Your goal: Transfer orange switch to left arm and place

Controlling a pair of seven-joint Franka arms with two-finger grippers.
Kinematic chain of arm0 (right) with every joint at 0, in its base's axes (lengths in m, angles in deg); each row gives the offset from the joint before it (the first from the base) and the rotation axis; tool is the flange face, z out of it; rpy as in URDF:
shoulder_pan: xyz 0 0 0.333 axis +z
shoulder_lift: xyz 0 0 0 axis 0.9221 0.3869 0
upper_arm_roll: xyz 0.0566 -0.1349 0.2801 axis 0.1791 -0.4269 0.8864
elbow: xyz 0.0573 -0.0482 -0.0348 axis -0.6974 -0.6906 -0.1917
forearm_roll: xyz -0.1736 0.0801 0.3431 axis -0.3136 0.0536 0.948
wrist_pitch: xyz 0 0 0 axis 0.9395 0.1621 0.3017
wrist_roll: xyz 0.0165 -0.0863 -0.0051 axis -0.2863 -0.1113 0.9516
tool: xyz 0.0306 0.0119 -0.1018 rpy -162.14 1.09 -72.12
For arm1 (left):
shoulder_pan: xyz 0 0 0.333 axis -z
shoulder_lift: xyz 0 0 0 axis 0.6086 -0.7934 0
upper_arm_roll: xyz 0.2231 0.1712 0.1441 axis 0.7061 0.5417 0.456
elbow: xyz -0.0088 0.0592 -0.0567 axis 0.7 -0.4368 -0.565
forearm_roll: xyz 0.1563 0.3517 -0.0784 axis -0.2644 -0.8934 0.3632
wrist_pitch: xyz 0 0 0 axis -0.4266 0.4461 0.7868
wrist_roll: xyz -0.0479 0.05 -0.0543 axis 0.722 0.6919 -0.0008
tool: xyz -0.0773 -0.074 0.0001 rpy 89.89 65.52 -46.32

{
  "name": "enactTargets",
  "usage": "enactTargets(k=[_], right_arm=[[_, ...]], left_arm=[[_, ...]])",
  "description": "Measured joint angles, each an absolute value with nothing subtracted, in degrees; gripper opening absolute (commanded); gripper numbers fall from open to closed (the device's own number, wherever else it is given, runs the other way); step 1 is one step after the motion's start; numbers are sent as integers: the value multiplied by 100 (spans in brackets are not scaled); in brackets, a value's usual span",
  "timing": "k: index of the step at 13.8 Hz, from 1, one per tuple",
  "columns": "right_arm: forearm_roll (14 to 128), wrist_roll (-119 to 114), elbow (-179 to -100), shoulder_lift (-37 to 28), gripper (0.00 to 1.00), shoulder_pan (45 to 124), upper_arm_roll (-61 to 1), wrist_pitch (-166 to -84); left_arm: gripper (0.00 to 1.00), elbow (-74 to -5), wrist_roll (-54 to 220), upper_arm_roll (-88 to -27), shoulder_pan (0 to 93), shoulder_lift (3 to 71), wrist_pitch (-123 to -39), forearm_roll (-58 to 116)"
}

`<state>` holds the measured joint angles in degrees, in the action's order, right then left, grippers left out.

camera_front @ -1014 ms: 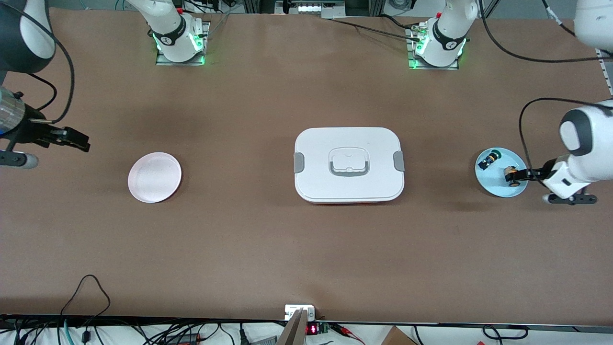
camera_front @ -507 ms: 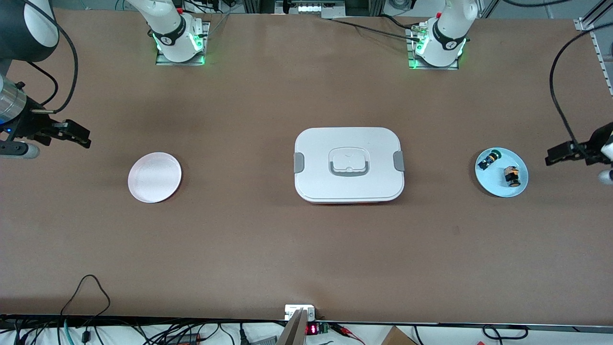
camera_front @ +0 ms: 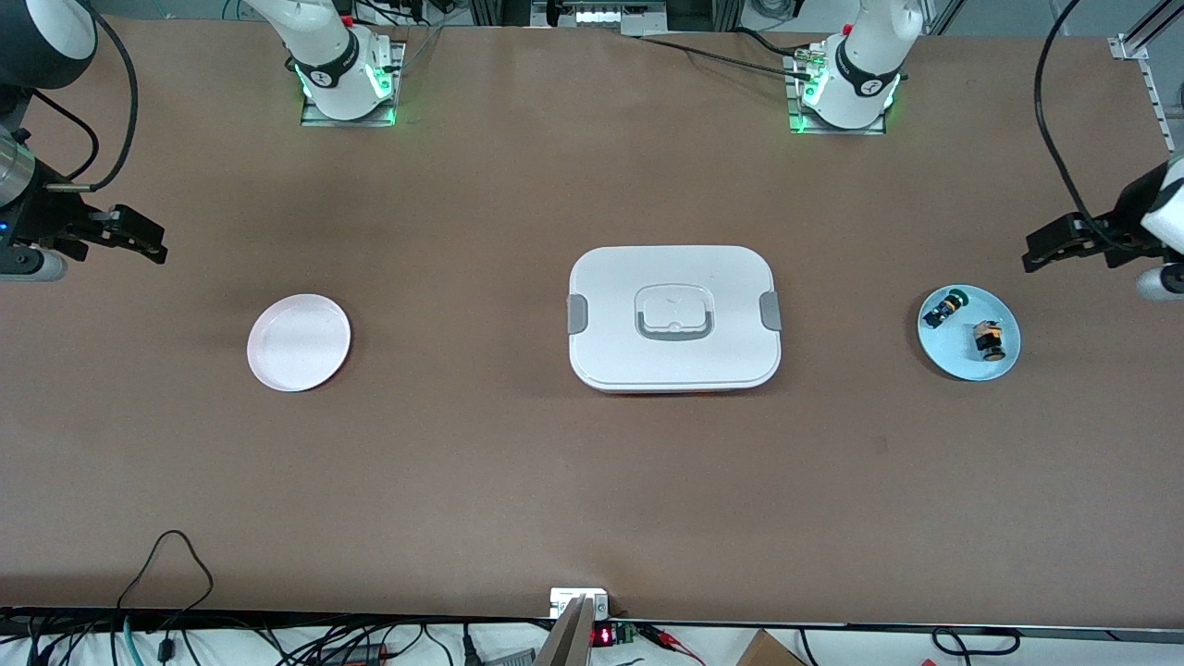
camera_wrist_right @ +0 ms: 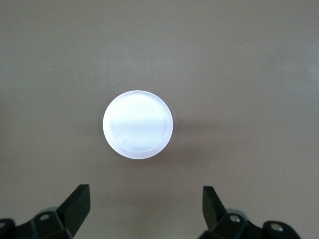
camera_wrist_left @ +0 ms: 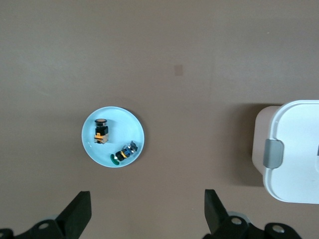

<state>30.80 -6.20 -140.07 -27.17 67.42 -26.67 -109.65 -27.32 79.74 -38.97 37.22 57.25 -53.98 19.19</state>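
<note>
Both claws (camera_front: 1041, 250) (camera_front: 148, 242) gape empty; cylindrical orange switch (camera_front: 989, 339) on smooth round plate (camera_front: 962, 365).

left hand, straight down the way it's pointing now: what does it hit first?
Likely bare brown table. The open left hand looks down at the tabletop, with the round light-blue plate carrying the small black orange-banded switch off its line. Depth is unclear, so how close that plate lies to the line is uncertain.

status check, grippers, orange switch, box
Left gripper and right gripper open, empty. Tiny black orange-banded switch on pale blue plate. Large white plastic box mid-table.
</note>
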Motion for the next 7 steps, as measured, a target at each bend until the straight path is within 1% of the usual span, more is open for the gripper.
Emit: enactTargets(k=[3,7], right_arm=[[3132,-620,-14005,-2716,100,6741,-2674,-10934],[3150,-620,-13911,-2714,100,6741,-2673,-10934]], left_arm=[[100,-2736,8191,-3787,3966,5724,-5368,1919],[100,-2736,8259,-3776,4011,5723,-5367,1919]])
